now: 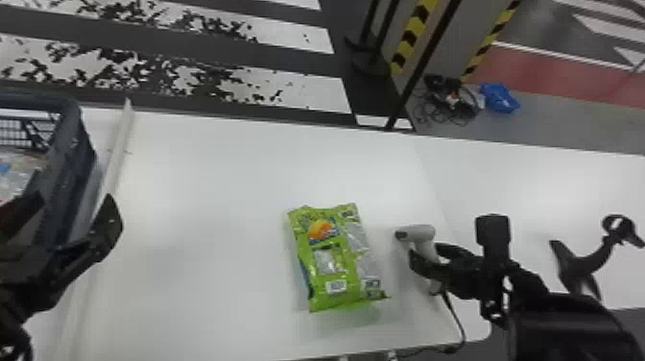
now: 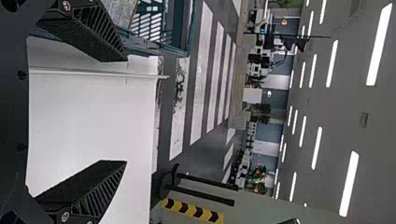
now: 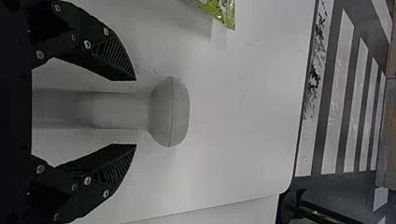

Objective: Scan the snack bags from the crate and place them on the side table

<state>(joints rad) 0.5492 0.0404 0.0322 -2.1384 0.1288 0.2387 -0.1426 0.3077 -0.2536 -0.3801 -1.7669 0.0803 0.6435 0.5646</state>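
While the left gripper (image 2: pixel 126 111) gapes empty, the right gripper (image 3: pixel 135 112) is wide around the scanner (image 3: pixel 169 112) — squeeze off-centre and it could tip, tbh.

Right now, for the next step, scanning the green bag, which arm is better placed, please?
Right, I think. The right claw is open around the scanner, and the green bag lies close beside it. The left claw, also open, is near the crate, farther from the scanner.
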